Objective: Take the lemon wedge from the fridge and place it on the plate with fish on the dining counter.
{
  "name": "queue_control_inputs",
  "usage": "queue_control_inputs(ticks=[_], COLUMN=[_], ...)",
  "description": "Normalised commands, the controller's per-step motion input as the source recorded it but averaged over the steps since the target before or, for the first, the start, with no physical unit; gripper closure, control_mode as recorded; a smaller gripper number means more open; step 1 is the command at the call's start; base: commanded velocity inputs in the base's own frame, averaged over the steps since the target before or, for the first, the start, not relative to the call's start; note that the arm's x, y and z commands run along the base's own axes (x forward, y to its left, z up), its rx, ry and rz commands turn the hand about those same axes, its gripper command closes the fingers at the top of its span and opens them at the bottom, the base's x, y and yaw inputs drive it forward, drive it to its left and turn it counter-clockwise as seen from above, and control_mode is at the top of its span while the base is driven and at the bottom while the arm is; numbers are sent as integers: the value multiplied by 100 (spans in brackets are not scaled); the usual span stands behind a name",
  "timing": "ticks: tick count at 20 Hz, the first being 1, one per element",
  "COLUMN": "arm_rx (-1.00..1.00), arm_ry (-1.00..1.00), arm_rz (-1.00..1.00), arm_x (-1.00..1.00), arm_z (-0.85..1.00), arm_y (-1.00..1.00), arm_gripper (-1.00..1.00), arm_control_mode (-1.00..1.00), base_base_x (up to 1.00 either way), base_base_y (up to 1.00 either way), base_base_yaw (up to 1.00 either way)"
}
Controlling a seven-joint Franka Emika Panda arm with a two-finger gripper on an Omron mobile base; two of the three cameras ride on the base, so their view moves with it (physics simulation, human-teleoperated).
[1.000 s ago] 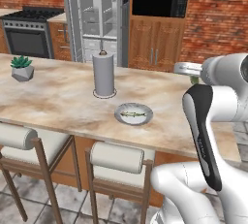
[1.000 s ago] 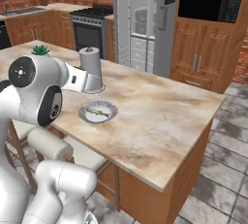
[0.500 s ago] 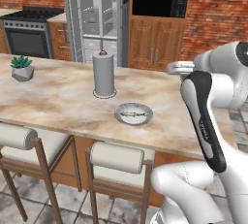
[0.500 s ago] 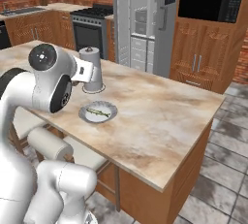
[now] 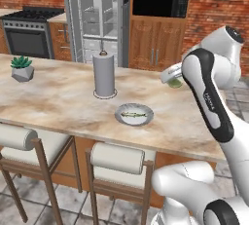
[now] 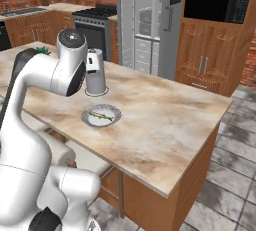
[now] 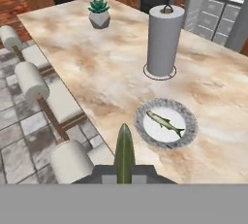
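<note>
Left base view: the white arm's gripper (image 5: 173,77) hangs over the far right end of the long beige marbled dining counter (image 5: 58,97), w/ a pale green wedge-shaped bit that I take to be the lemon wedge (image 5: 175,82) at its tip. The small round grey-white plate with the greenish fish strip (image 5: 133,114) sits down and to the left of the jaws, well apart from them. The grey paper towel roll on its round base (image 5: 104,75) stands near the plate, further left. Tall grey two-door fridge (image 5: 95,17) is at the back, doors open, pale shelves showing.

Right base view: the arm's big white joint blocks the hand, so no read on the jaws here. Plate (image 6: 101,115) lies just in front of the roll (image 6: 95,72), nothing else near it.

Hand view: the jaws are pinching the wedge (image 7: 124,154), seen edge-on as a thin green sliver btwn the dark tips. Plate (image 7: 165,123) is ahead and a bit right of the jaws, roll (image 7: 163,41) beyond it, small potted succulent in a grey pot (image 7: 99,13) far off to the left.

Imo the step is carrying it over: get the jaws above plate centre, come down low before letting go so it doesn't roll off, and keep clear of the roll
</note>
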Motion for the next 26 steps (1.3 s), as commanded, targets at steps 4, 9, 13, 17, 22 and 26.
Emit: queue_control_inputs(ticks=[4,9,13,17,22,26], arm_rx=[-29,-28,-16,-5,-2,-4], arm_ry=[0,0,0,0,0,2], arm_rz=[16,14,5,2,0,0], arm_x=[32,48,74,52,62,70], arm_z=[-53,-61,-38,-19,-17,-29], arm_y=[30,13,0,-13,-6,0], arm_gripper=[100,100,100,100,100,100], arm_control_mode=[-100,-100,-100,-100,-100,-100], base_base_x=[0,0,0,0,0,0], base_base_y=[0,0,0,0,0,0], base_base_yaw=[0,0,0,0,0,0])
